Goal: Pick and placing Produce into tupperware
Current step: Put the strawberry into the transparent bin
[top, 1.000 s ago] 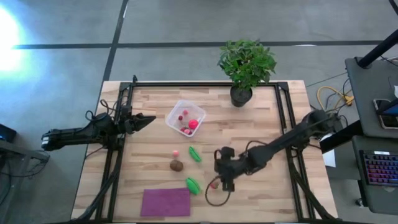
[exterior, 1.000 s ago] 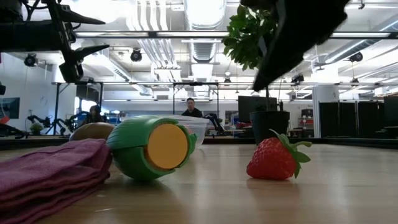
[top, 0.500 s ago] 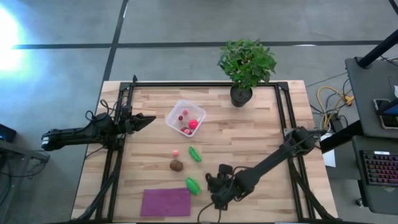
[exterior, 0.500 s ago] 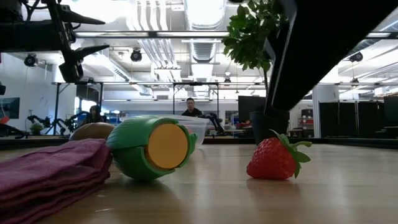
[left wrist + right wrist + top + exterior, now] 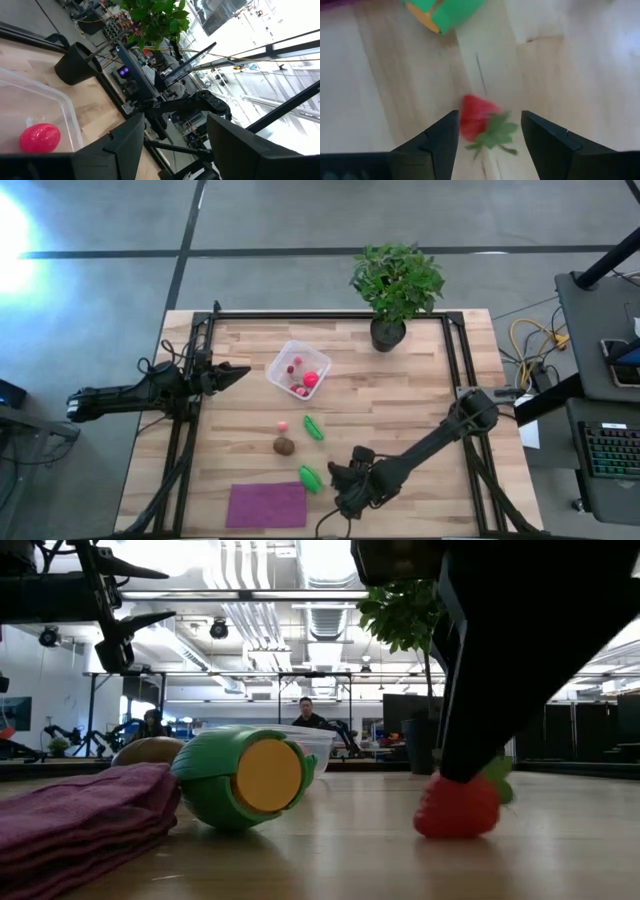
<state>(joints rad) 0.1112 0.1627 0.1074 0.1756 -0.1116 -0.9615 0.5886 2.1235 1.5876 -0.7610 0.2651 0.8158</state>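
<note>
The clear tub (image 5: pixel 297 370) stands at the table's far middle and holds a red ball (image 5: pixel 311 380) and small red and pink bits. Two green pieces (image 5: pixel 314 426) (image 5: pixel 310 478), a brown oval (image 5: pixel 284 445) and a pink bit (image 5: pixel 283 426) lie on the wood. My right gripper (image 5: pixel 489 115) is open and low over a toy strawberry (image 5: pixel 476 121) near the table's near edge, one finger on either side of it. In the high view the gripper (image 5: pixel 340 494) hides the strawberry. My left gripper (image 5: pixel 236 371) is open and empty, in the air left of the tub. My right gripper comes at the strawberry from above, its open fingers on either side of it. One finger (image 5: pixel 445 135) lies close against the strawberry's red side (image 5: pixel 463 117); I cannot tell whether they touch. The strawberry (image 5: pixel 458 810) lies on the table.
A folded purple cloth (image 5: pixel 266 504) lies at the near edge, left of my right gripper, with the nearer green piece (image 5: pixel 240 778) beside it. A potted plant (image 5: pixel 395 280) stands at the far edge. Black rails run along the table's left and right sides.
My right gripper has gone toward the table's near edge and a little left, and down over the strawberry. The strawberry has shifted a little on the table and turned about, and its leaves now point another way.
</note>
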